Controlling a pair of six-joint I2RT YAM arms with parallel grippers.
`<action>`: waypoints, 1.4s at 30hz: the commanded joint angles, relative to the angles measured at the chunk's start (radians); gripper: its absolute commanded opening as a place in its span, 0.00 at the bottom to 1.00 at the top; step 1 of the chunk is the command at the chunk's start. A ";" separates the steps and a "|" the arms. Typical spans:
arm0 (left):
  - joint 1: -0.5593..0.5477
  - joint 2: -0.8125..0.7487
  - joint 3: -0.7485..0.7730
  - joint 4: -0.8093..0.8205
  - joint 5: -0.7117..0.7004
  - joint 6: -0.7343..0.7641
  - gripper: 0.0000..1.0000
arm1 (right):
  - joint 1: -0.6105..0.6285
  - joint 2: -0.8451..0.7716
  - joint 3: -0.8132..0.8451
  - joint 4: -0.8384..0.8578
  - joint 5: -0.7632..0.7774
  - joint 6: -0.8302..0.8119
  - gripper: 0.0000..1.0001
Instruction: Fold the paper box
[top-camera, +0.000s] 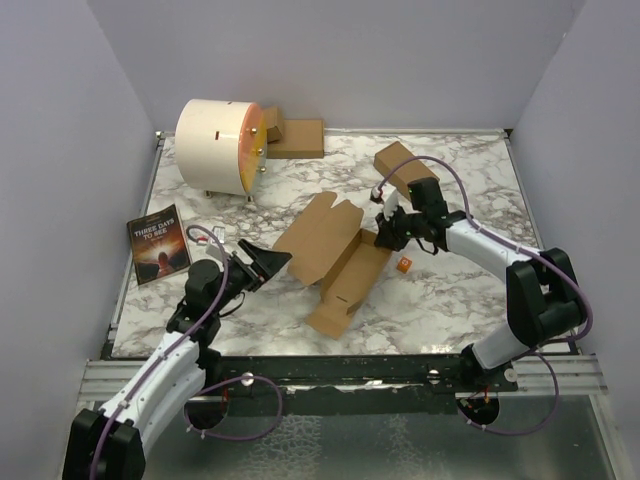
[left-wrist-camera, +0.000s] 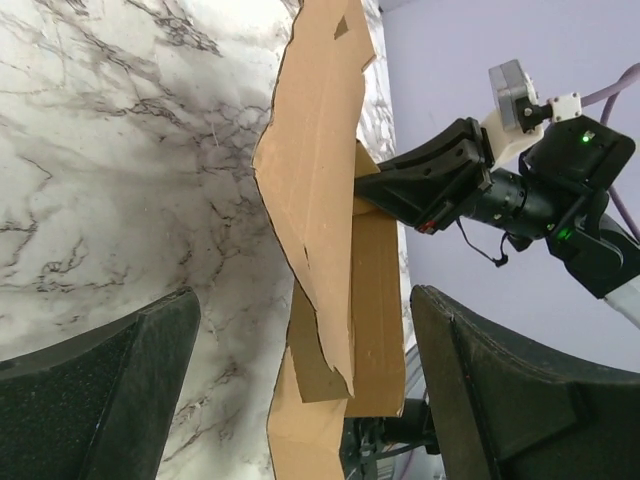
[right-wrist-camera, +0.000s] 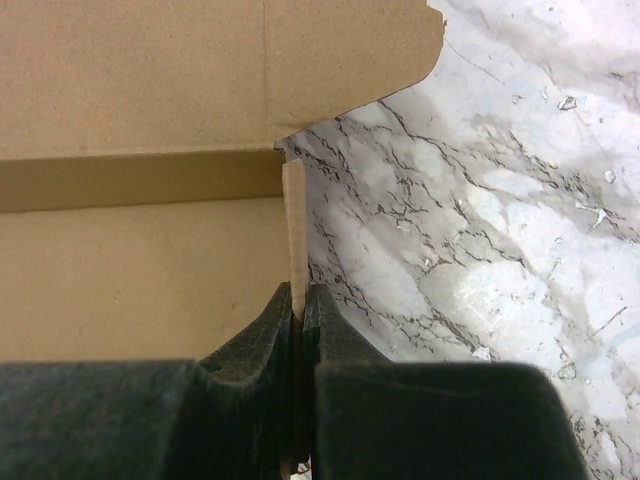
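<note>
The paper box lies partly unfolded in the middle of the marble table, a brown open tray with several walls standing and its lid open to the left. My right gripper is at its right edge, shut on a thin upright flap, which shows edge-on between the pads in the right wrist view. My left gripper stands wide open just left of the box. In the left wrist view the cardboard reaches down between the two spread fingers and touches neither.
A white drum with an orange face stands at the back left, with flat brown cardboard beside it. A brown carton sits behind the right arm. A book lies at the left edge, and a small orange piece lies near the box.
</note>
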 joint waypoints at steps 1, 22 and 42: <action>-0.045 0.084 0.021 0.161 -0.043 -0.026 0.86 | -0.002 -0.043 -0.018 0.058 -0.049 0.018 0.01; -0.296 0.440 0.219 0.291 -0.226 0.447 0.00 | -0.002 0.012 -0.048 0.087 -0.049 0.018 0.15; -0.407 0.474 0.266 0.226 -0.249 0.612 0.00 | 0.006 0.093 -0.032 0.067 0.042 -0.098 0.28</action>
